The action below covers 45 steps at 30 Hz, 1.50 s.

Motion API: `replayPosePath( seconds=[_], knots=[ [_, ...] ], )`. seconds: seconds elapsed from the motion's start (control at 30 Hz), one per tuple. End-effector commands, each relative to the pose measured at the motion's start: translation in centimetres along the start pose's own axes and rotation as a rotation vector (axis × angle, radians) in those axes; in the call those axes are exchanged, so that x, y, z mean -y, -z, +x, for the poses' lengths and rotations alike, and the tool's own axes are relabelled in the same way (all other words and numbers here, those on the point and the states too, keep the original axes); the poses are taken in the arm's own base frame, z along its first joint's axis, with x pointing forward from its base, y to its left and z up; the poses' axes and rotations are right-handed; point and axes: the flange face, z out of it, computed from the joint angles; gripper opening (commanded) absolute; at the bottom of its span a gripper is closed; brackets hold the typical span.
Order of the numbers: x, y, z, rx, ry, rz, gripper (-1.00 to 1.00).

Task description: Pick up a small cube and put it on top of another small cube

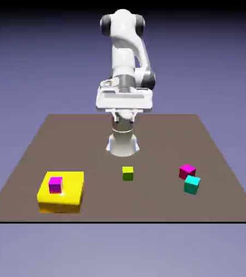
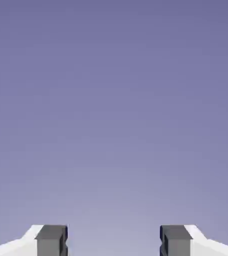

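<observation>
Table (image 1: 123,203), 4 cubes near edge.

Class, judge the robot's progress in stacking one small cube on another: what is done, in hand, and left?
Nothing looks done: the purple cube sits on the yellow block, not a small cube, and no stack of small cubes shows. Nothing is in hand: the end effector is open, only backdrop between its fingertips. Picking up a cube and placing it on another both remain.

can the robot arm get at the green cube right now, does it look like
Probably yes: the green cube sits on the table with no other cube touching it, and the tool is open with nothing between its fingers.
</observation>
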Motion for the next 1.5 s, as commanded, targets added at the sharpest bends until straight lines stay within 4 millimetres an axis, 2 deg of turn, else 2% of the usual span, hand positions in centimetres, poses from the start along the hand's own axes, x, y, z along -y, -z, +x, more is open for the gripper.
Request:
replayPosePath(
  seconds=[0.0,0.2,0.37,0.57,0.63,0.8,0.83,0.87,1.03,1.17,1.27,1.37,1.47],
  knots=[
    [-0.5,-1.5,-0.6,0.053,-0.002,-0.049,0.0],
    [-4.1,-9.3,-5.5,0.368,-0.016,-0.343,0.0],
    [-8.0,-14.0,-10.6,0.627,-0.026,-0.592,0.0],
    [-13.0,-17.2,-17.1,0.933,-0.032,-0.895,0.0],
    [-13.1,-17.2,-17.2,0.939,-0.032,-0.901,0.0],
    [-17.3,-20.0,-21.7,0.939,-0.032,-0.901,0.0],
    [-17.3,-20.0,-21.7,0.939,-0.032,-0.901,-1.0],
    [-17.3,-20.0,-21.7,0.939,-0.032,-0.901,-1.0],
    [-13.1,-17.2,-17.2,0.939,-0.032,-0.901,-1.0],
    [-5.2,-17.8,-21.8,0.953,0.321,-0.889,-1.0],
    [0.4,-17.2,-26.4,0.948,0.579,-0.866,-1.0],
    [5.5,-15.4,-31.7,0.929,0.829,-0.828,-1.0],
    [10.0,-12.5,-37.5,0.898,1.068,-0.776,-1.0]
  ],
)
